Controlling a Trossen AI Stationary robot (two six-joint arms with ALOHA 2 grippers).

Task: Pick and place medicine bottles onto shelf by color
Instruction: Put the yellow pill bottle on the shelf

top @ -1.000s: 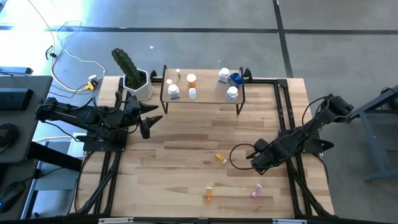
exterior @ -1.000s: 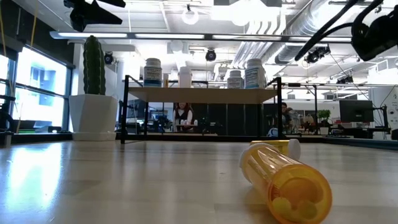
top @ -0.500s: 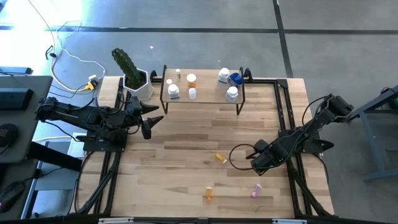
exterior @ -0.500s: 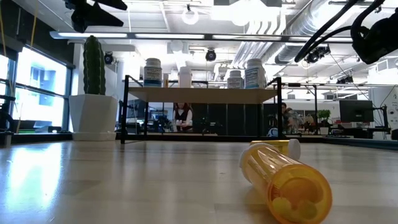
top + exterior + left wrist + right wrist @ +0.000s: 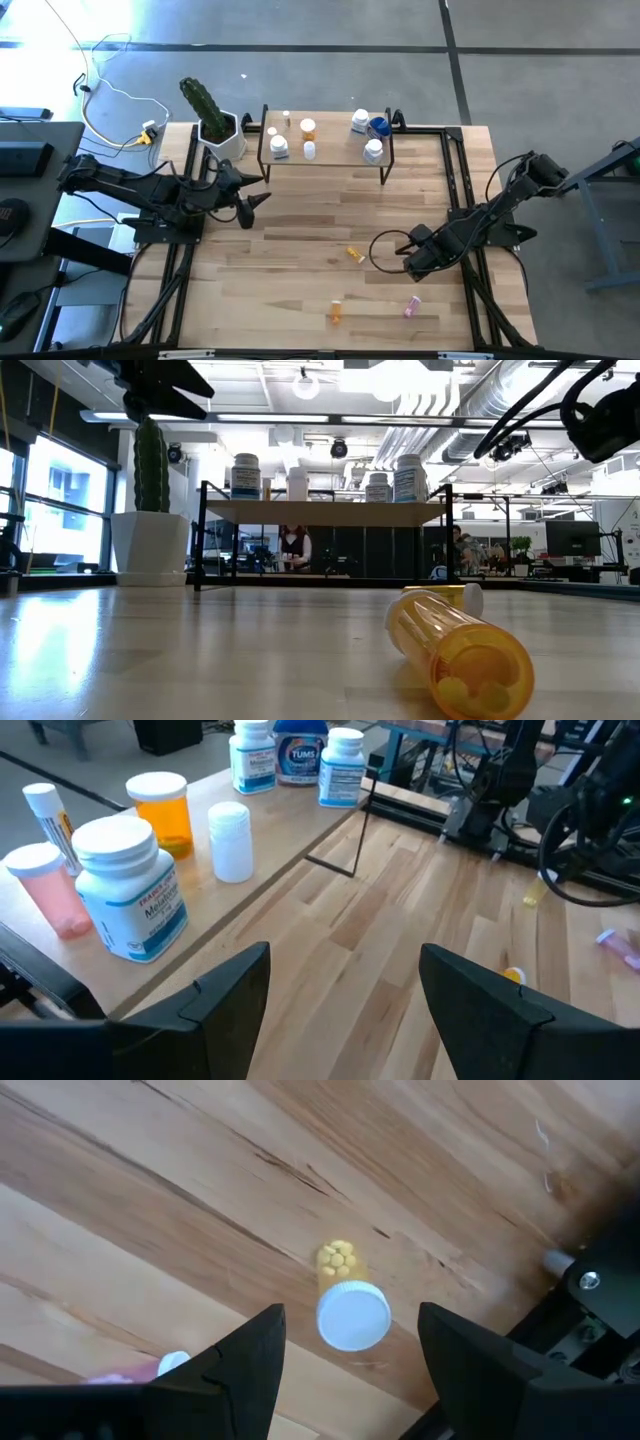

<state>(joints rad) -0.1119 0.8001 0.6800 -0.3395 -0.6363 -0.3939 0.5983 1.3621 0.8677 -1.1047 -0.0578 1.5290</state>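
The shelf (image 5: 325, 152) stands at the far middle on black legs and carries several medicine bottles: white (image 5: 130, 890), pink (image 5: 55, 890), orange (image 5: 165, 812) and blue (image 5: 298, 752). Two orange bottles (image 5: 354, 254) (image 5: 336, 312) and a pink one (image 5: 411, 306) lie on their sides on the tabletop. My left gripper (image 5: 258, 200) hovers open, left of the shelf's near side, its fingers (image 5: 235, 990) empty. My right gripper (image 5: 410, 262) points down, open, above the table. An orange, white-capped bottle (image 5: 345, 1300) lies below it, between the fingers' lines but untouched.
A white hexagonal pot with a green cactus (image 5: 218, 135) stands left of the shelf, close to my left arm. Black frame rails (image 5: 455, 180) run along the table's sides. The near orange bottle (image 5: 460, 660) lies close to the table's front edge.
My left gripper has moved toward the table's right, closer to the shelf's near left corner, and dipped slightly, staying open. The bottles have kept their places.
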